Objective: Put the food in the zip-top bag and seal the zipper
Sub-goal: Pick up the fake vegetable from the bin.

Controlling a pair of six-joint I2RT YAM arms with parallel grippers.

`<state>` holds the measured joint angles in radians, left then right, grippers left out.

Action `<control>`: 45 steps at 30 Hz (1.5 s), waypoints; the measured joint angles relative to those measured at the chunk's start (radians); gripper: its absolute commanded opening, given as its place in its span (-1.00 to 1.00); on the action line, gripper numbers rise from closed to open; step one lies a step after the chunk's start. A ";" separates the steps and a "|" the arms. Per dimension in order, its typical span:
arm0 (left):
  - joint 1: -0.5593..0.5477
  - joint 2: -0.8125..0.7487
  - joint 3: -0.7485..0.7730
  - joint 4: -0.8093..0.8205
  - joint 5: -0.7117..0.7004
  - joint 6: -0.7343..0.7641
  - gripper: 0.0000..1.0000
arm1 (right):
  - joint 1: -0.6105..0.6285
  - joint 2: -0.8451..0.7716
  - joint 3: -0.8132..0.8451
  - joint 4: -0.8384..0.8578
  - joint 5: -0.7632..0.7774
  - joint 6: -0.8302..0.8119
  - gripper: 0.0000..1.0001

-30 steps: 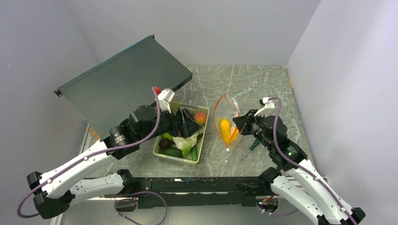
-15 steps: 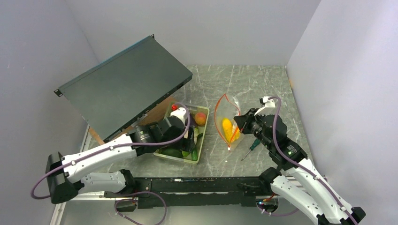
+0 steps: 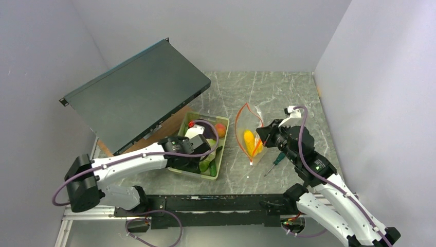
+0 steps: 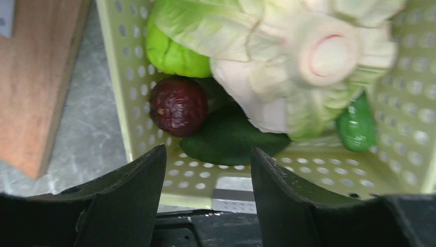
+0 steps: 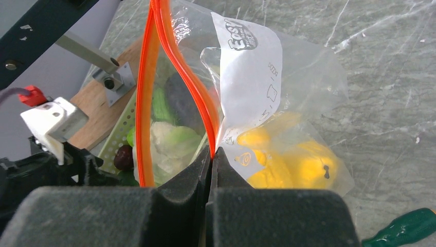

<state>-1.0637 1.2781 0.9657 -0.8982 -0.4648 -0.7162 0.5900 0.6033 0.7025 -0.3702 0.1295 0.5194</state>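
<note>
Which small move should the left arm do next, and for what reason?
Probably lower the open left end effector onto the dark green oval toy piece just below it in the pale green perforated tray, then close. The right end effector pinches the clear plastic bag's orange-red zipper strip, holding its mouth open.

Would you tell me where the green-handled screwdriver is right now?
In the top view, the screwdriver lies on the table just right of the bag, beneath the right arm.

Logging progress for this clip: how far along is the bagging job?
Done: a yellow piece lies in the zip-top bag. In hand: the right gripper pinches the zipper, mouth open; the left gripper hovers open over purple and green food in the tray. Left: bagging those, then sealing.
</note>
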 measured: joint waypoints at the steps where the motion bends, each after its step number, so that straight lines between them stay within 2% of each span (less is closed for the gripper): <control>1: 0.000 0.019 0.002 -0.015 -0.019 -0.004 0.29 | 0.000 -0.002 0.000 -0.001 0.000 0.000 -1.00; 11: 0.000 0.180 0.060 -0.069 -0.148 -0.005 0.25 | 0.000 -0.012 0.000 -0.011 0.000 0.000 -1.00; 31: 0.017 0.291 0.037 -0.023 -0.212 -0.001 0.13 | 0.000 -0.013 0.000 -0.019 0.000 0.000 -1.00; 35: 0.017 0.323 0.037 -0.015 -0.228 0.000 0.02 | 0.000 -0.013 0.000 -0.018 0.000 0.000 -1.00; 40: 0.017 0.335 0.037 -0.008 -0.236 0.004 -0.24 | 0.000 -0.010 0.000 -0.018 -0.001 0.001 -1.00; 45: 0.013 0.324 0.045 -0.015 -0.223 0.019 -0.37 | 0.000 -0.003 0.000 -0.018 -0.004 0.001 -1.00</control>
<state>-1.0504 1.6024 1.0103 -0.9134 -0.6880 -0.6968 0.5900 0.6003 0.7021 -0.3882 0.1253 0.5201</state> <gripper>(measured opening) 0.455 0.008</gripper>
